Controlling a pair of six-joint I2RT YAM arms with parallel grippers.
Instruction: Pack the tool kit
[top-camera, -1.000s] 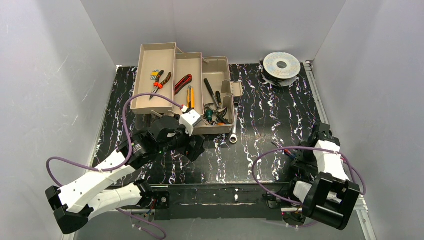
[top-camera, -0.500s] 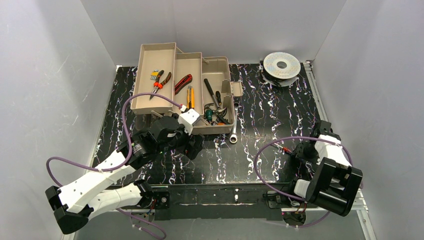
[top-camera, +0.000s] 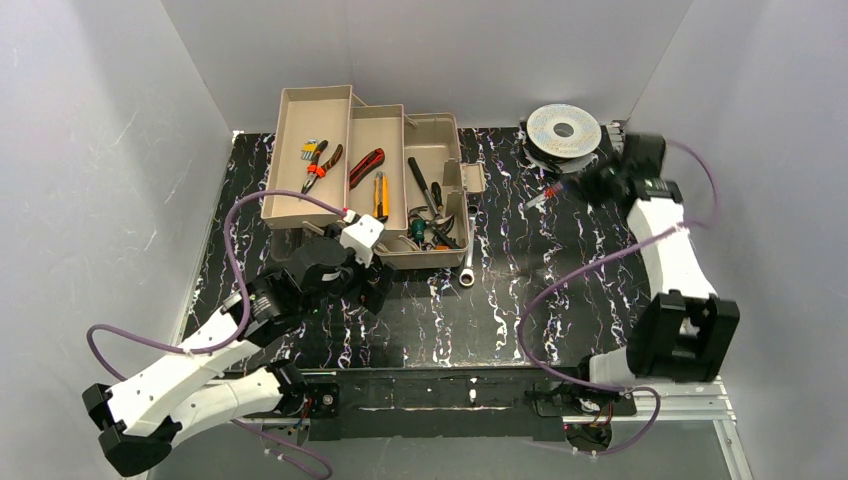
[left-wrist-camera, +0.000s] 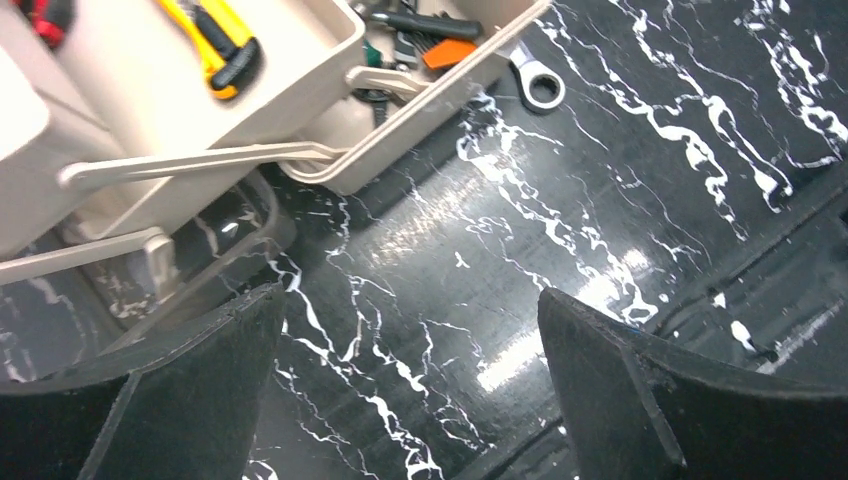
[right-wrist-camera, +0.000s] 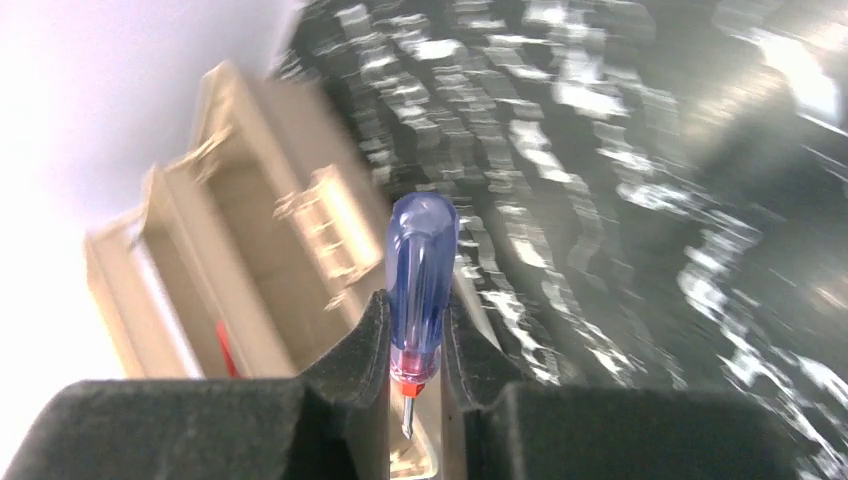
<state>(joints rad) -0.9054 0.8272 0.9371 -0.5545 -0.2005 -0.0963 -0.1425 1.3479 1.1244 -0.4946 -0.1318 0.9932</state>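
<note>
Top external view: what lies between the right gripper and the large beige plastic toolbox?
Nothing but bare black marbled tabletop, seen in the top external view; the right gripper holds a blue-handled screwdriver.

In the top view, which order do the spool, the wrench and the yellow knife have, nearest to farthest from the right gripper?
1. Spool, just beyond the right gripper, far right.
2. Wrench, beside the toolbox's near right corner.
3. Yellow knife, in the middle tray, farthest left.
</note>
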